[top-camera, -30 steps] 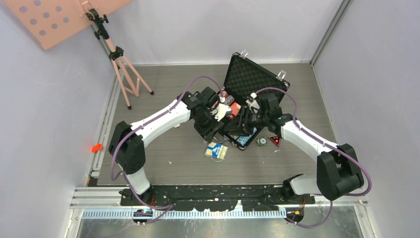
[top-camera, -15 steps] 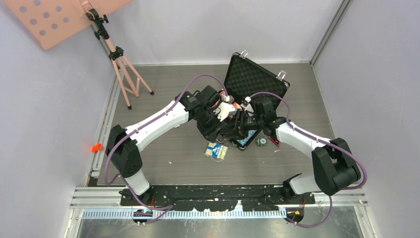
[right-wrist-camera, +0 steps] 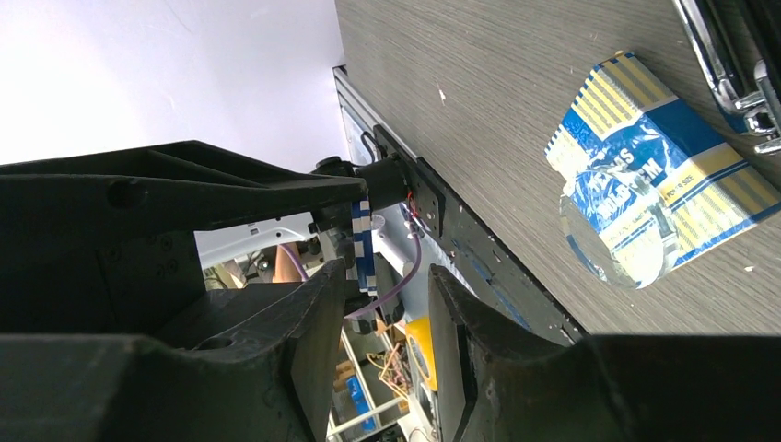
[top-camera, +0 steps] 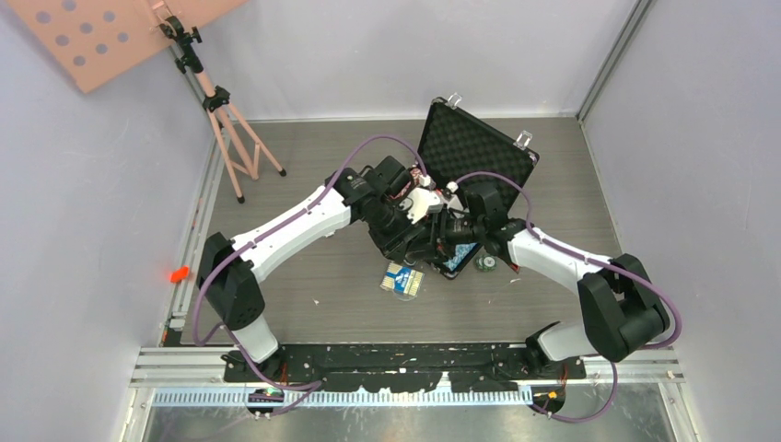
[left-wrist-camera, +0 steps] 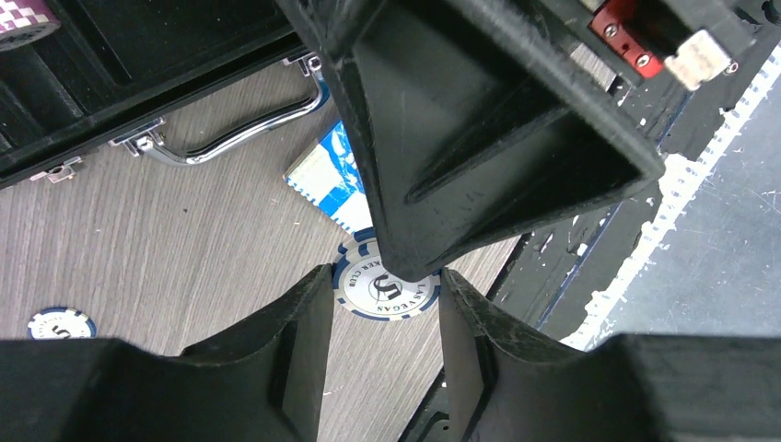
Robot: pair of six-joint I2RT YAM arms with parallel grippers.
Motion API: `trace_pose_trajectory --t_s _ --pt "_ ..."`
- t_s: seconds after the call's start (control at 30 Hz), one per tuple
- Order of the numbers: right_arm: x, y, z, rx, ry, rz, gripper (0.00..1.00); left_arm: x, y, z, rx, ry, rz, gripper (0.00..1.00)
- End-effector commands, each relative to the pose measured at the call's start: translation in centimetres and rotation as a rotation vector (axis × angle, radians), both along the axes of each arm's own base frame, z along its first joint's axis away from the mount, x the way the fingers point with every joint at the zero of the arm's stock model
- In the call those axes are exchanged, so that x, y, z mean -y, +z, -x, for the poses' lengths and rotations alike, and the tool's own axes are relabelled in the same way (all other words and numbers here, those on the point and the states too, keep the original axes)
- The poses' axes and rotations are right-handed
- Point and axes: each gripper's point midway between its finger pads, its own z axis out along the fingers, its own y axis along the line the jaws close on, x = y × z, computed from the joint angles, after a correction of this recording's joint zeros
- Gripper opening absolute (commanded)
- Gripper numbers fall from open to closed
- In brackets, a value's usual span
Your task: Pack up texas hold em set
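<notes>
Your two arms meet at the handle side of the open briefcase (top-camera: 474, 147), whose foam-lined lid stands up at the far side. Your left claw (left-wrist-camera: 385, 276) is pinching a blue-and-white chip (left-wrist-camera: 387, 289) across its width, with the rim touching both fingers. The chip hangs in the air above the table (top-camera: 304, 184), just out from the briefcase's handle (left-wrist-camera: 230, 138).

Your right claw (right-wrist-camera: 387, 272) is spread. The same chip sits edge-on in its gap, nearer one finger, with open space showing on the other side. You cannot tell from these views whether that nearer finger touches it. In the left wrist view, one right finger crosses over the chip's face from above.

The blue card deck (top-camera: 402, 279) lies flat on the table just in front of the briefcase, beside the handle and below the two claws. A second chip (left-wrist-camera: 60, 323), also blue and white, lies flat on the table on that same front side, apart from the deck. Another chip (top-camera: 485, 265) rests on the table close to the briefcase's near corner on your right; its colour is too small to read. The pink tripod (top-camera: 226, 120) stands well to the left of the briefcase.
</notes>
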Motion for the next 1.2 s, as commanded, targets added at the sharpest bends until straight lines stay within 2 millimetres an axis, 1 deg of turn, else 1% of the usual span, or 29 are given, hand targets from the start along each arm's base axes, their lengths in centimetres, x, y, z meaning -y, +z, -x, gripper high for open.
trace_pose_trajectory --t_s 0.0,0.2,0.47,0.53,0.57,0.63,0.7,0.77,0.87,0.93,0.97,1.0,1.03,1.07,1.1,1.13,1.17 --pt "-0.9 1.4 -0.2 0.042 0.026 -0.034 0.44 0.9 2.6 0.2 0.038 -0.041 0.068 0.16" --pt "-1.3 1.9 0.1 0.052 0.040 -0.046 0.38 1.2 2.6 0.3 0.035 -0.050 0.063 0.16" --pt "-1.5 1.9 0.2 0.051 0.047 -0.047 0.29 1.8 2.7 0.6 0.028 -0.066 0.076 0.16" --pt "-1.6 2.1 0.1 0.061 0.049 -0.051 0.23 1.8 2.6 0.6 0.028 -0.067 0.076 0.16" --pt "-1.6 2.4 0.1 0.068 0.054 -0.056 0.13 1.8 2.5 0.6 0.026 -0.067 0.077 0.17" --pt "-1.6 2.6 0.0 0.092 0.059 -0.058 0.02 1.9 2.5 0.6 0.029 -0.066 0.085 0.18" --pt "-1.6 2.7 -0.1 0.112 0.055 -0.053 0.01 2.0 2.6 0.6 0.035 -0.063 0.094 0.22" --pt "-1.4 2.6 -0.3 0.128 0.050 -0.032 0.01 1.9 2.8 0.4 0.048 -0.052 0.103 0.32" --pt "-0.5 1.4 -0.6 0.145 0.045 0.070 0.01 1.3 2.9 -0.3 0.099 -0.001 0.095 0.65" --pt "0.8 0.3 -1.4 0.189 0.024 0.177 0.01 0.7 3.4 -1.0 0.142 0.050 0.109 0.82" --pt "1.8 -0.1 -1.5 0.205 0.031 0.234 0.01 0.3 3.8 -1.4 0.156 0.082 0.126 0.89" --pt "2.8 -0.9 -2.2 0.227 0.004 0.307 0.00 -0.1 4.2 -1.8 0.163 0.114 0.152 0.92" --pt "4.0 -1.3 -2.2 0.252 0.023 0.389 0.00 -0.5 4.7 -2.2 0.165 0.149 0.182 0.94" --pt "5.6 -2.2 -3.2 0.287 -0.015 0.501 0.01 -1.1 5.1 -2.5 0.161 0.190 0.211 0.95" --pt "6.9 -2.1 -3.2 0.328 0.014 0.580 0.01 -1.7 5.5 -3.1 0.169 0.227 0.238 0.96" --pt "8.5 -2.4 -4.2 0.367 -0.020 0.682 0.01 -2.3 5.8 -3.6 0.162 0.296 0.265 0.96" --pt "9.6 -2.1 -4.4 0.414 -0.008 0.742 0.01 -3.2 5.6 -4.0 0.168 0.348 0.274 0.96"
